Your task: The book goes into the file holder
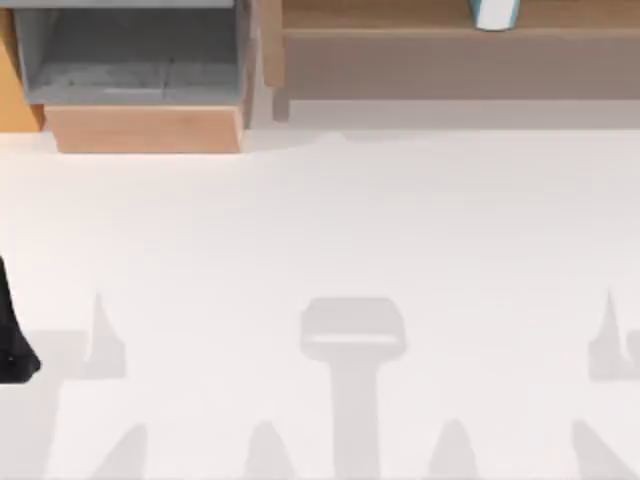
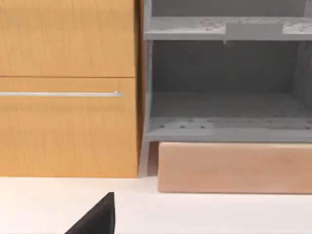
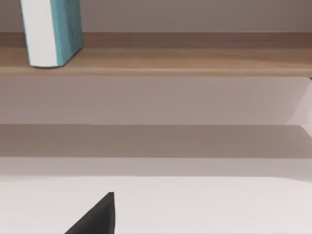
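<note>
1. While a dark part of the left arm [image 1: 14, 335] sits at the lower left edge of the top view, neither claw's state can be told.
2. The white bench [image 1: 320, 250] spreads across the middle of the frame.
3. The boxy grey-walled file holder [image 1: 135, 55] framed in light-brown wood sits at the upper left.
4. The thin teal-blue book [image 1: 495, 13] with white page edges stands upright on the long tan wooden shelf [image 1: 400, 18] at the upper right, well apart from the file holder.
</note>
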Controlling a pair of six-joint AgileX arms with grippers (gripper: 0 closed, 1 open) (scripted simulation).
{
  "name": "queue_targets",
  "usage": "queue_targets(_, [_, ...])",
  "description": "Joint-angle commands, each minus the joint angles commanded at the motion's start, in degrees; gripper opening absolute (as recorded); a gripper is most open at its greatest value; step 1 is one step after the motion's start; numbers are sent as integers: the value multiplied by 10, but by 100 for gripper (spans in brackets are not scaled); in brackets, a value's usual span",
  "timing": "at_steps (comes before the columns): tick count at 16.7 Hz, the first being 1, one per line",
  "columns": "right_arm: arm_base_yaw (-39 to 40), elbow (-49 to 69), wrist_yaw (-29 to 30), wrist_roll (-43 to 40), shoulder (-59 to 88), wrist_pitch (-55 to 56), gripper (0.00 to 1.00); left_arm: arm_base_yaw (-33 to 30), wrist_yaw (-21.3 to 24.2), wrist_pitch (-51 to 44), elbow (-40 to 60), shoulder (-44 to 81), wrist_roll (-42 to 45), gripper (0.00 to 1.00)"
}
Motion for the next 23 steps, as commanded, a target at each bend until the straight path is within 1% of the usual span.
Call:
queue_targets(3, [0,0,0,0,0,0,100,-2,-2,1,5,5,0,100])
queue_targets(5, [0,0,0,0,0,0,100,-13,-13,6,29,33,0,100])
queue_targets(9, [0,0,0,0,0,0,100,-61,-60,29,138,155,2,100])
queue_targets(14, [0,0,0,0,0,0,100,-158,-147,66,355,400,6,100])
queue_targets(23, [0,0,0,0,0,0,100,-361,-327,131,848,967,10,100])
